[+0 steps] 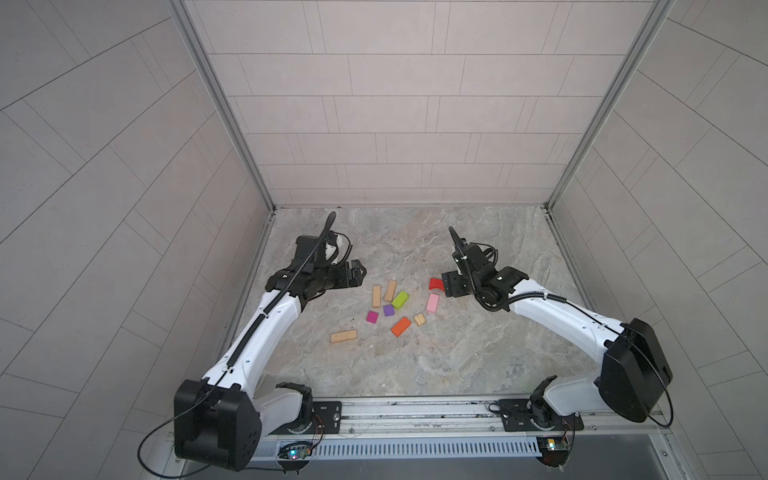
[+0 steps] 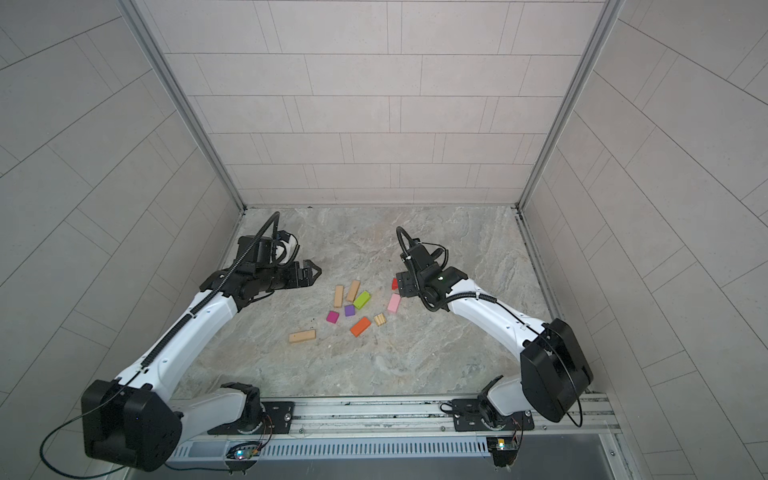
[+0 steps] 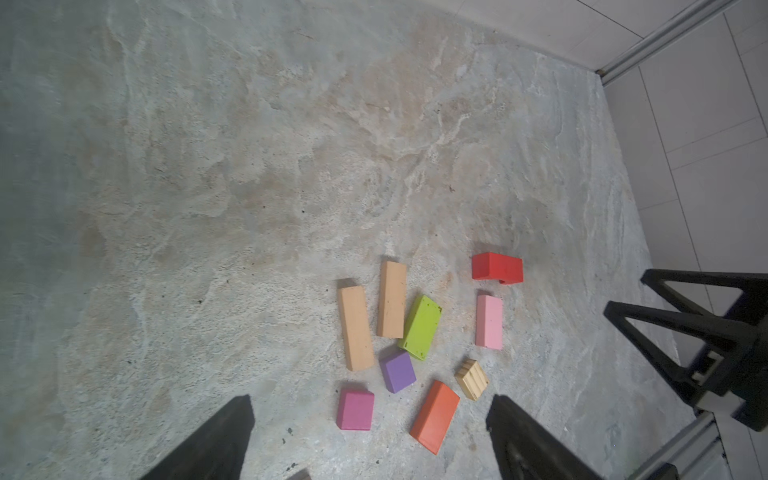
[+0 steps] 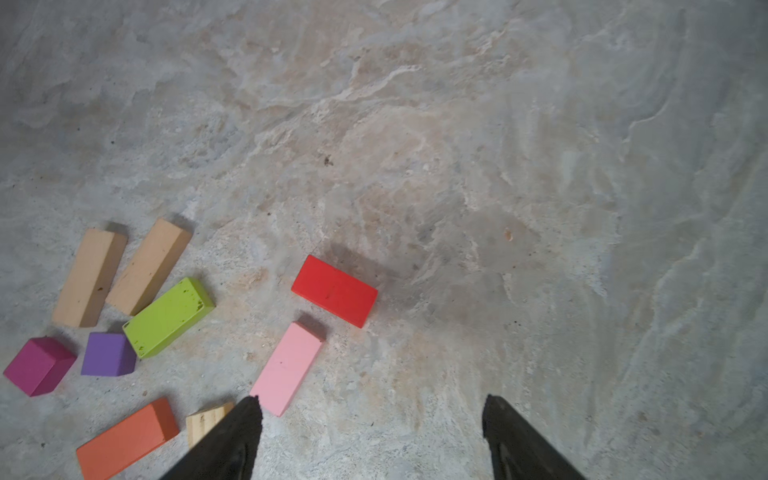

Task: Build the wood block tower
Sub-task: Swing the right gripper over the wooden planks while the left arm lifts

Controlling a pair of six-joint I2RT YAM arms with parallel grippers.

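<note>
The wood blocks lie loose and unstacked on the marbled table; no tower is in view. Two tan bars (image 1: 376, 296) (image 1: 390, 290) sit beside a green block (image 1: 400, 300), with a purple cube (image 1: 388, 310), a magenta cube (image 1: 372, 317), an orange block (image 1: 401, 326) and a ridged tan piece (image 1: 419, 319) nearer the front. A third tan bar (image 1: 343, 336) lies apart at the front left. The pink block (image 4: 286, 368) and red arch (image 4: 334, 291) lie just ahead of my right gripper (image 4: 372, 400), which is open and empty. My left gripper (image 3: 370, 401) hovers open left of the cluster.
Tiled walls with metal corner posts (image 1: 266, 199) close in the table on three sides. The arms' mounting rail (image 1: 415, 411) runs along the front edge. Bare marbled surface (image 1: 415, 241) stretches behind the blocks.
</note>
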